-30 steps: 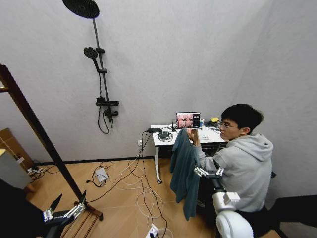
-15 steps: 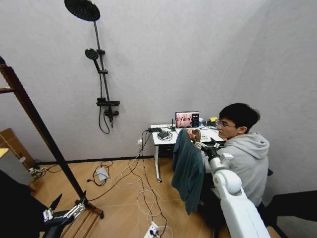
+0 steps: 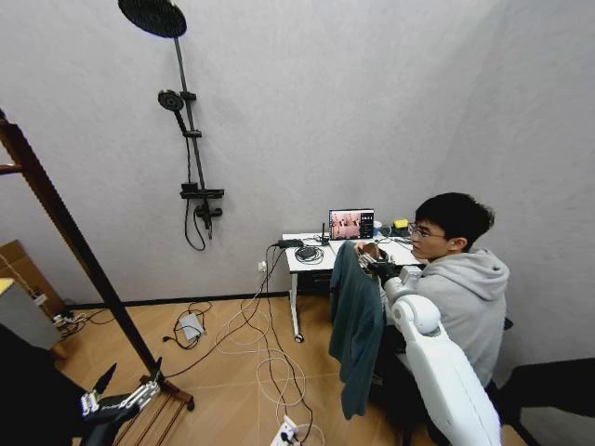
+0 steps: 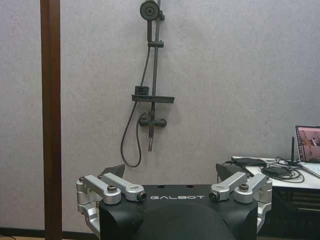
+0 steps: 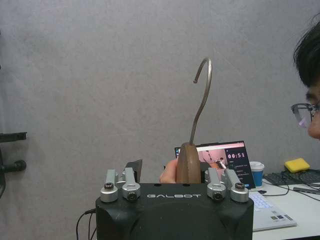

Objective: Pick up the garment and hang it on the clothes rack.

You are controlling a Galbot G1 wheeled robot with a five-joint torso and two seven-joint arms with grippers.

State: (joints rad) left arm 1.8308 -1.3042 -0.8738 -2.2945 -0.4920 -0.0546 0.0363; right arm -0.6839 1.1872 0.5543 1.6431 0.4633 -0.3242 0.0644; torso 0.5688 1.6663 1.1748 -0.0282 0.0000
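Indoors, grey walls and wooden floor (image 3: 223,372); right gripper (image 3: 374,266) at centre right, jaws apart around the garment's (image 3: 358,325) hanger (image 5: 190,162); left gripper (image 3: 121,398) lower left, jaws open

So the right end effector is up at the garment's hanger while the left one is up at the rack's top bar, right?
Half right. The head view shows the left end effector low by the clothes rack base; the right end effector is at the garment hanger.
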